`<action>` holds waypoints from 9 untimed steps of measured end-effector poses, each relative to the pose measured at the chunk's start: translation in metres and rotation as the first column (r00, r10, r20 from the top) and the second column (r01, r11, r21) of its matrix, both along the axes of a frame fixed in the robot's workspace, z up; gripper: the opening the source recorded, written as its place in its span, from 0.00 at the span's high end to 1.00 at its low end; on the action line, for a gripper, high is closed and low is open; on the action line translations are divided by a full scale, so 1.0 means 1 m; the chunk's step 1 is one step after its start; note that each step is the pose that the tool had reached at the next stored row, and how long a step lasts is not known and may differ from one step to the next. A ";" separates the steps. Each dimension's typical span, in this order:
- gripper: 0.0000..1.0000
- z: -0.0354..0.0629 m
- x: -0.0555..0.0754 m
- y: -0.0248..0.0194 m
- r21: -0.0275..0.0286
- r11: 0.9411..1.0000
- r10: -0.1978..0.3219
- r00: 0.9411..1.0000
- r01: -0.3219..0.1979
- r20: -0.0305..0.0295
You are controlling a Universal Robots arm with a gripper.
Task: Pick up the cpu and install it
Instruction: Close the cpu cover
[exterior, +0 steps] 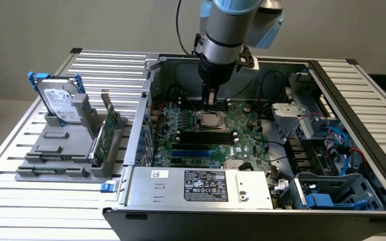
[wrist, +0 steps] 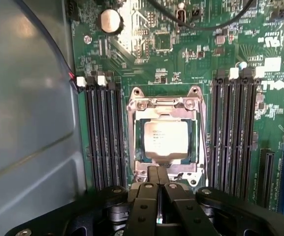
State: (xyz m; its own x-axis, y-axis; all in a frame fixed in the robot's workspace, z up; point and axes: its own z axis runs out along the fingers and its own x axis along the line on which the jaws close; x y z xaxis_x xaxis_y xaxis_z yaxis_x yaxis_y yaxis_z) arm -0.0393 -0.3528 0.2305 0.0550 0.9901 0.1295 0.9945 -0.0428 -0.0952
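So, exterior view first: the arm reaches down into the open case [exterior: 293,70], with the gripper [exterior: 210,103] low over the motherboard [exterior: 247,140], just beside the socket [exterior: 197,120]. The cpu [exterior: 211,119] looks to be sitting in that socket, silvery top facing up. Off to the exterior view's left, well apart from all this, the hard drive [exterior: 62,104] stands in a grey holder [exterior: 52,150] with the green card [exterior: 106,135] next to it.

Wrist view: the cpu [wrist: 165,139] lies flat inside the socket's metal frame [wrist: 134,105], between two banks of RAM slots [wrist: 102,132]. The gripper [wrist: 157,171] has its fingers pressed right together with nothing between them. The tips are at the frame's edge, just beside the chip. Can't tell if they actually touch the frame.

Handling-wise, I'd guess the chip is light, stiff and thin, with a smooth metal lid that'd be slippery to pinch from above. The underside is probably the delicate part, so opposite edges of the rim seem like the place to grab it, gently and kept level.
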 end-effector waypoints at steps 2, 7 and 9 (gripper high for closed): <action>0.89 -0.0036 -0.004 0.0000 0.000 1.000 0.000 1.000 0.000 0.000; 0.89 -0.0122 -0.012 0.0000 0.000 1.000 0.000 1.000 0.000 0.000; 0.89 -0.0148 -0.012 0.0000 0.000 1.000 0.000 1.000 0.000 0.000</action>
